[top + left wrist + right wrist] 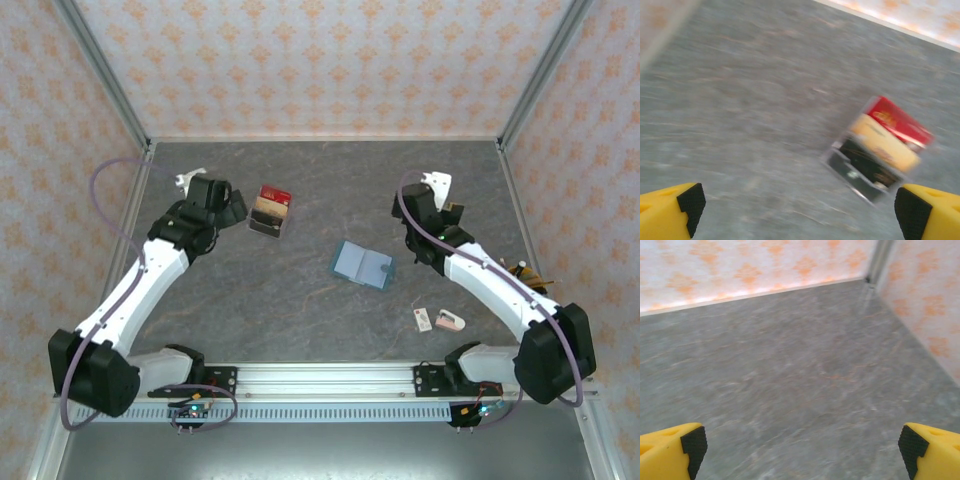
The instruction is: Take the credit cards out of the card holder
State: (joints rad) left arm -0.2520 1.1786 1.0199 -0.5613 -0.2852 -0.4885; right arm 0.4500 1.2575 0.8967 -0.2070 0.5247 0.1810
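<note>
Top external view: the grey marbled table [300,300] carries the soft, rectangular teal card holder [361,264]. It lies open flat, apart from both grippers and nearer the right. The left gripper [800,205] and right gripper [800,445] have their yellow, black-padded fingers spread wide and empty. A clear tray [880,145] lies near the left gripper.

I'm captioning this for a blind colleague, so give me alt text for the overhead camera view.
A teal-blue card holder lies on the grey table, nearer the right of two white robot arms, neither touching it. A clear tray of red, tan and black items sits by the left arm; a white tag and a pinkish lump lie near the right arm.
</note>
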